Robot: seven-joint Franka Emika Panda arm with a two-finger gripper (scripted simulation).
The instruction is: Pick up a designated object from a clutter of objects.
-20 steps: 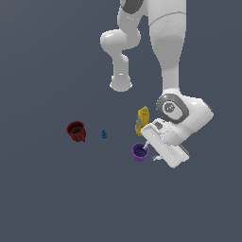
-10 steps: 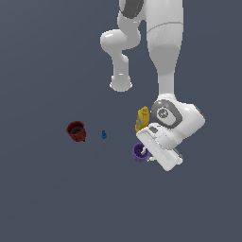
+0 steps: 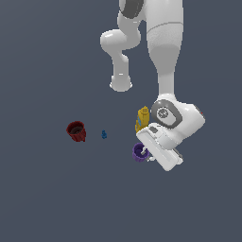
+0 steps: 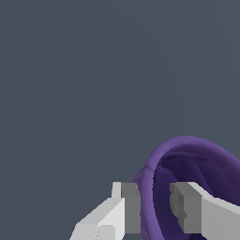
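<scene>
The purple cup with a hollow top sits on the grey floor, just below the yellow bottle in the exterior view. My gripper is low over it, on the exterior view's right. In the wrist view the cup's rim passes between my two fingers, one outside the wall and one inside the hollow. The gripper is closed narrowly on that rim. The cup looks tilted in the wrist view.
A dark red cup stands at the exterior view's left, with a tiny blue piece between it and the purple cup. The robot's white base is behind. The multicoloured can is hidden.
The hand has come down and shifted slightly towards the exterior view's left onto the purple cup. The cup stays in about the same place.
</scene>
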